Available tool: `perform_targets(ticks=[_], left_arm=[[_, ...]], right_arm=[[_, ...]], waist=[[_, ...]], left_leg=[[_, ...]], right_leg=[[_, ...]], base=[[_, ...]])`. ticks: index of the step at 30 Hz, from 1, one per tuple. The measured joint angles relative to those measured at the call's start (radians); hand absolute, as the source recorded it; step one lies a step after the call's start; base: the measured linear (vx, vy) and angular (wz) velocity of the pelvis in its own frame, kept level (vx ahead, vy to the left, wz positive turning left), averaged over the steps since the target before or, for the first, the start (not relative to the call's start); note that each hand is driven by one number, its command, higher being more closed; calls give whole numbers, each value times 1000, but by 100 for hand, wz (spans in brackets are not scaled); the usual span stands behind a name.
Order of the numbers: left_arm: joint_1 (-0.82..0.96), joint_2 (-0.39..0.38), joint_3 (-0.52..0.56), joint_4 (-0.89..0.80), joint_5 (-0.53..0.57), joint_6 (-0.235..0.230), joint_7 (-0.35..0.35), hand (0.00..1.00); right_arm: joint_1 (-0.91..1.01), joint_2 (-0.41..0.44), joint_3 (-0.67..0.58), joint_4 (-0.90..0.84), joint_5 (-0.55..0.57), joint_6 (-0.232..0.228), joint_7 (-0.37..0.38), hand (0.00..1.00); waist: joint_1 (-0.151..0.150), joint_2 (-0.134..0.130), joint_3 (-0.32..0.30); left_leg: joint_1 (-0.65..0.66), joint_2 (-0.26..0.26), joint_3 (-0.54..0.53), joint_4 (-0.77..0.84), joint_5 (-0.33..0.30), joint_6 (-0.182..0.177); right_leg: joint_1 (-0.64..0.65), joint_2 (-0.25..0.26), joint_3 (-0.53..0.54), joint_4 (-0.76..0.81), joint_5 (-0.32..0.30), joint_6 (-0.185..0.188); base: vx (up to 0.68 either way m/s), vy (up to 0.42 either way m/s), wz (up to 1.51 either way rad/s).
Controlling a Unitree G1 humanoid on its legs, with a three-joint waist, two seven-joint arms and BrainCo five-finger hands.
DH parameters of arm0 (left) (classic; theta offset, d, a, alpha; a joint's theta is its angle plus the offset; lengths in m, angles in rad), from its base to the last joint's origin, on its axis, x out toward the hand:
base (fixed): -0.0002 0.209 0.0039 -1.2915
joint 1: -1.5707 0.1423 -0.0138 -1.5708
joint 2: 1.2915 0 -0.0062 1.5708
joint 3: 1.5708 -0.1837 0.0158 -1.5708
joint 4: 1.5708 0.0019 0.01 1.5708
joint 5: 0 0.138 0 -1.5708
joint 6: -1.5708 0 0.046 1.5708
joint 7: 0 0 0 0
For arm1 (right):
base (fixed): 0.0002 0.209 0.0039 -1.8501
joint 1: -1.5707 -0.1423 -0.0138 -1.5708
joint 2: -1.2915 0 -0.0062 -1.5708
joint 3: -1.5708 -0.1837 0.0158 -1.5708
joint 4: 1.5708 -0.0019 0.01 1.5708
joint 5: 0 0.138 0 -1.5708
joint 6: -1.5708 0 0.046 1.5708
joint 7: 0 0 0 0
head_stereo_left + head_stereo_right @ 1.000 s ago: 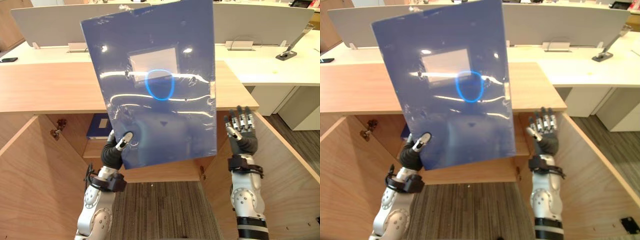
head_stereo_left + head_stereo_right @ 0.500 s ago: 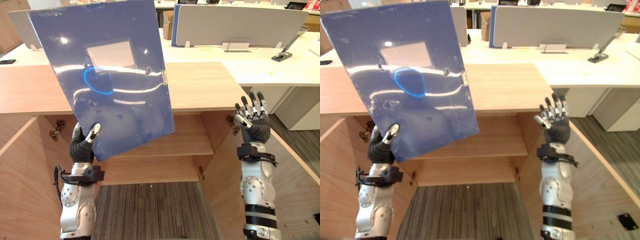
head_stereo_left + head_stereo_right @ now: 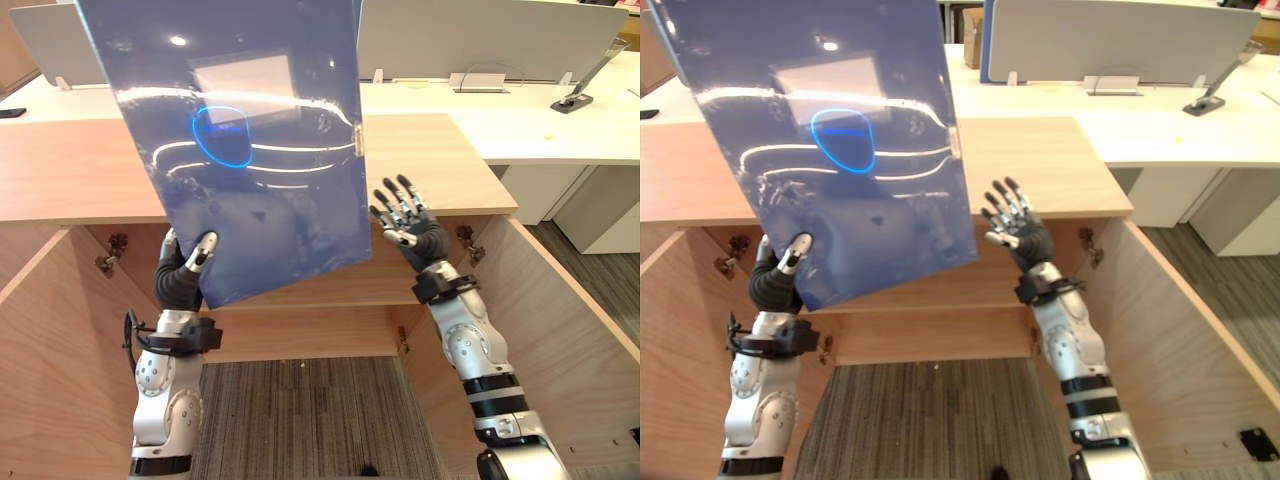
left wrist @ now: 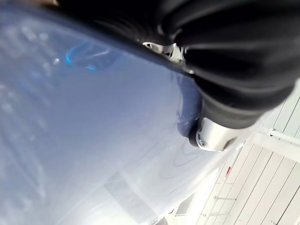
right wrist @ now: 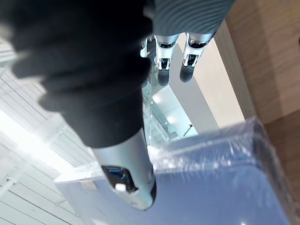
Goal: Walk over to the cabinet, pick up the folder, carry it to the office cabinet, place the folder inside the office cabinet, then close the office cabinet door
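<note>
- Standing open at the front: a wooden cabinet [image 3: 80,180], both doors [image 3: 50,340] swung out towards the camera, a shelf [image 3: 350,288] inside with another blue folder at the left, now hidden behind the held one.
- Behind it, a white desk [image 3: 560,130] with a grey screen [image 3: 480,40] along its back.
- Folder [image 3: 260,160]: blue, glossy, wrapped in clear film, pale label near the top. Held up in the air, nearly upright and tilted, in front of the cabinet top. Not in the cabinet.
- Left hand [image 3: 185,275]: at the folder's lower left corner, thumb pressed on the front face, fingers behind it, pinching the folder.
- Right hand [image 3: 410,225]: raised just beside the folder's lower right edge, fingers straight and spread wide, holding nothing. Contact with the folder cannot be told.
</note>
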Motion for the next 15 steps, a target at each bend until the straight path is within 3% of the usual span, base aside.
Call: perform_targets(ticks=[4,15], left_arm=[[-22,55,-48,34,44,-1,-1,100],[-32,92,-55,66,57,-27,3,100]], right_arm=[[-74,-36,87,16,28,14,16,0],[-177,-153,190,35,107,18,35,0]], waist=[[5,0,0],[16,-4,2]], left_leg=[[-2,1,0,3,0,0],[-15,5,1,12,-1,-1]], right_leg=[[0,1,1,-2,1,-1],[-13,6,14,-2,8,-5]], base=[[0,0,0],[-1,0,-2]])
